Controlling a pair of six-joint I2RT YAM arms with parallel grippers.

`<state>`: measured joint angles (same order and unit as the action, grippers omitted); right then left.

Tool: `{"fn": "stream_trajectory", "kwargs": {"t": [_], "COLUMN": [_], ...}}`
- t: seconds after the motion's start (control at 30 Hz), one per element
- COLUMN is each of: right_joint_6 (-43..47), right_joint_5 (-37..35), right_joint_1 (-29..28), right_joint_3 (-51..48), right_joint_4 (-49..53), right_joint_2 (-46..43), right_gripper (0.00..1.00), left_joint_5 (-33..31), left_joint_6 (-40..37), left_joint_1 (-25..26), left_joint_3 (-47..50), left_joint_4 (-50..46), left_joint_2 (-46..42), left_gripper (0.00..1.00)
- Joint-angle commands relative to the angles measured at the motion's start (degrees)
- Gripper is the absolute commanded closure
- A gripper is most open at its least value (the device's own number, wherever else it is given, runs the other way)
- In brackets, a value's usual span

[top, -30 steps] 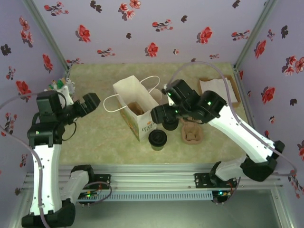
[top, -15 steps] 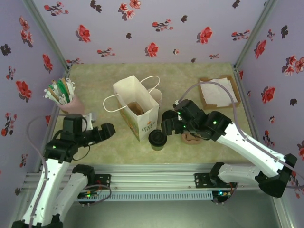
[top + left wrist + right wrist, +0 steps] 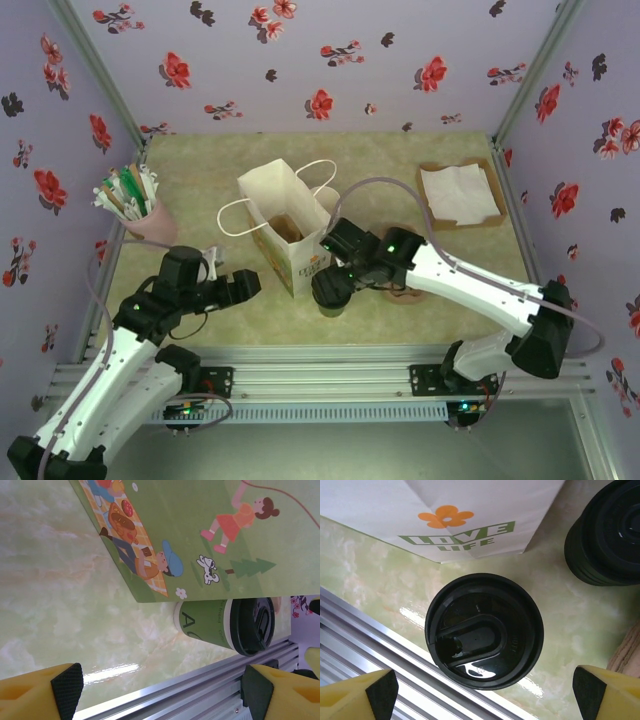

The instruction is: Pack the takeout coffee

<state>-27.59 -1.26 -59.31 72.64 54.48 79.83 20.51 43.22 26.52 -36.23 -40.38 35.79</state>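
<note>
Locate takeout coffee (image 3: 220,625) upright on green marbled table (image 3: 200,170), near front rail (image 3: 350,630), just beside lower corner of white paper bag (image 3: 290,215). Cannot tell whether touching or barely apart. Note green paper wall, black lid (image 3: 485,630) seated on top.

Right gripper (image 3: 487,696): jaws spread wide, hovering straight above lid, pads clear of it on both sides, holding nothing. Left gripper (image 3: 162,695): jaws likewise spread wide, empty, low over table, facing bag's broad side and cup.

Handling, as judgement only:
- Treat fill level as unknown: light if empty, top-heavy and liable to slosh if full.
- Expect thin paper wall to dent under a hard squeeze.
- Expect glossy plastic lid to be slippery and to pop off if lifted by lid alone.
- Prefer hold across upper wall just under lid rim, where rolled lip should stiffen it.
- Keep upright throughout.

Writing:
- Read "LOVE LIFE" in green under an orange flower on bag's narrow face.
- See picnic cartoon on bag's broad face.
- Read large "A" on cup wall; smaller print beside it illegible.
- Embossed marks on lid too small to read.
</note>
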Motion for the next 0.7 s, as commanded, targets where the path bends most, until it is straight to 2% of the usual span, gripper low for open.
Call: {"fn": "stream_trajectory", "kwargs": {"t": [0.0,0.67], "right_joint_6": [2.94,5.39], "right_joint_5": [2.01,3.16], "right_joint_1": [-0.28,-0.75], "right_joint_3": [2.44,9.87], "right_joint_4": [4.14,9.88], "right_joint_2": [2.45,13.06], "right_gripper": [0.09,0.12], "left_joint_5": [-0.87,-0.65], "left_joint_6": [0.29,-0.16], "left_joint_1": [0.45,0.38], "left_joint_3": [0.79,1.27], "left_joint_4": [2.39,3.2], "left_joint_2": [0.25,1.39], "left_gripper": [0.14,0.14]}}
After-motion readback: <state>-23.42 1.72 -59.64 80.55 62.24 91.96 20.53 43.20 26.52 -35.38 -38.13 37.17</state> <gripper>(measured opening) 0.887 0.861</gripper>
